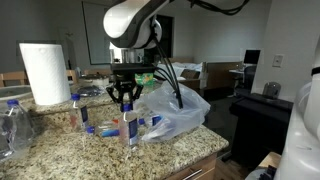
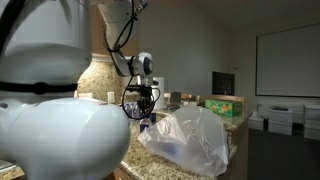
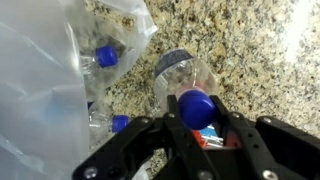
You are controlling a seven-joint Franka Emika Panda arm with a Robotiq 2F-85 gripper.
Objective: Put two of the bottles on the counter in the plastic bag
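Note:
My gripper (image 3: 196,118) is shut on the blue cap of a clear water bottle (image 3: 197,107) with a red and blue label. In an exterior view the gripper (image 1: 125,100) hangs over this upright bottle (image 1: 128,128), just beside the clear plastic bag (image 1: 178,108). The bag (image 3: 40,90) fills the left of the wrist view. Two blue-capped bottles (image 3: 106,55) show through its plastic. The held bottle's clear body shows just beyond my fingers. One more bottle (image 1: 78,110) stands upright further along the counter. The bag also shows in an exterior view (image 2: 190,140).
The granite counter (image 1: 60,150) holds a paper towel roll (image 1: 45,72), a large clear bottle (image 1: 10,125) near its end, and small items lying flat (image 1: 100,128). The counter edge drops off past the bag. Tables and boxes stand in the room behind.

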